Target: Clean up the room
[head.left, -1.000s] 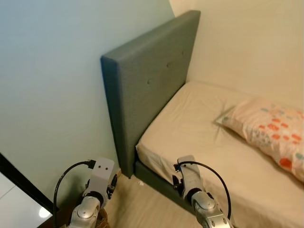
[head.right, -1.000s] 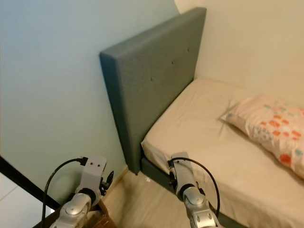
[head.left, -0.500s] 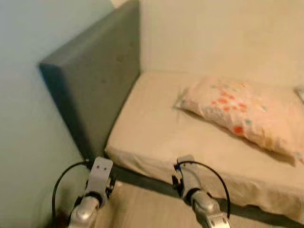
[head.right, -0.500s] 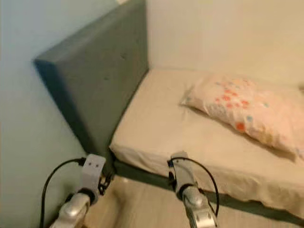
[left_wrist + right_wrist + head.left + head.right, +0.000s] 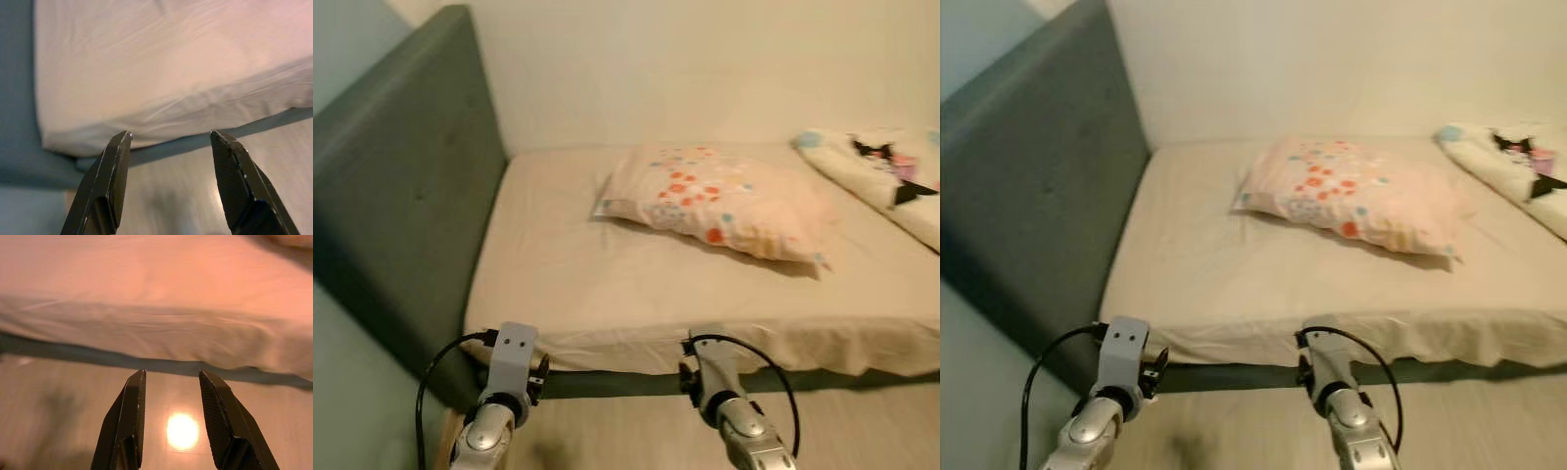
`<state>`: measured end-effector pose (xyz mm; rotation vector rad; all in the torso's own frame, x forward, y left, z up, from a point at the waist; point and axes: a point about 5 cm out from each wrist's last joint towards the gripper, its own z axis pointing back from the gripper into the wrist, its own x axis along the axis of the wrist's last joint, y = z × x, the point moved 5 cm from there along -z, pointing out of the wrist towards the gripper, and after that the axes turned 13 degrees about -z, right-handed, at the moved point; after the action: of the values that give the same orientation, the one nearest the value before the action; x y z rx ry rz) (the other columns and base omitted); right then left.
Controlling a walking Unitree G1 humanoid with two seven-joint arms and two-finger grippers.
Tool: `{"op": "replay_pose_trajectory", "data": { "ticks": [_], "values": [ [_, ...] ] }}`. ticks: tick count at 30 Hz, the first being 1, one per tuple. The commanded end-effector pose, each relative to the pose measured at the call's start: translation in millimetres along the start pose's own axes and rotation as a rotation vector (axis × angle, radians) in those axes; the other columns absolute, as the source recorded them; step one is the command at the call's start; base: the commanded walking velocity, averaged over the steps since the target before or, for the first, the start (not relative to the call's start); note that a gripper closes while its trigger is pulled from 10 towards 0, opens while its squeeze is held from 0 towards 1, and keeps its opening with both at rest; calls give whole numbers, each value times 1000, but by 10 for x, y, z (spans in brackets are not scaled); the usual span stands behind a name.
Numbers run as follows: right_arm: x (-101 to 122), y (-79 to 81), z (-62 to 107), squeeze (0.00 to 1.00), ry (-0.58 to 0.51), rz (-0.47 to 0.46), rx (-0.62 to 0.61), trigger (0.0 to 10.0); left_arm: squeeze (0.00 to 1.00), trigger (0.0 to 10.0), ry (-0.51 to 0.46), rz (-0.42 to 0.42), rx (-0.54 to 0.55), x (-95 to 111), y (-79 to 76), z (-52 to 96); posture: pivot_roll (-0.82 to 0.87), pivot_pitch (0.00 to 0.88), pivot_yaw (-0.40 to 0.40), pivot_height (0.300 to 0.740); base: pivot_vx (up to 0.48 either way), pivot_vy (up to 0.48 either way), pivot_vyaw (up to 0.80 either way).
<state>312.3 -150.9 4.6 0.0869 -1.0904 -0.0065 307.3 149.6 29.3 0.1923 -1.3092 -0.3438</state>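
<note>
Nearest, both arms are held low over the pale wood floor (image 5: 58,396) just short of the bed's (image 5: 607,284) near edge, the left hand (image 5: 168,142) with its fingers spread wide and holding nothing, the right hand (image 5: 171,377) parted more narrowly and likewise empty. Beyond them the cream sheet (image 5: 146,58) hangs wrinkled over the near edge above a dark grey bed frame (image 5: 626,382), and the grey padded headboard (image 5: 401,206) rises along the bed's left end. Farther in, a floral pillow (image 5: 715,201) lies near the middle of the bed toward the wall (image 5: 685,69), well apart from a white blanket with a black cartoon print (image 5: 886,171) at the far right corner.
</note>
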Motion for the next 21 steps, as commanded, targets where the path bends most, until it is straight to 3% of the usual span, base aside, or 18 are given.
{"op": "replay_pose_trajectory", "data": {
  "ticks": [1,13,21],
  "values": [
    [-50,50,12,0,16,-19,9,10000,0,10000,26,-5,-2,-91,-4,41,-61,126,1,736,0,0,-800],
    [-15,60,18,0,-4,-13,15,10000,0,10000,-9,15,18,-8,14,42,-62,122,-1,736,0,0,-800],
    [31,107,6,0,-24,19,41,10000,0,10000,-51,39,32,65,47,50,-61,122,0,736,85,0,-59]
  ]
}}
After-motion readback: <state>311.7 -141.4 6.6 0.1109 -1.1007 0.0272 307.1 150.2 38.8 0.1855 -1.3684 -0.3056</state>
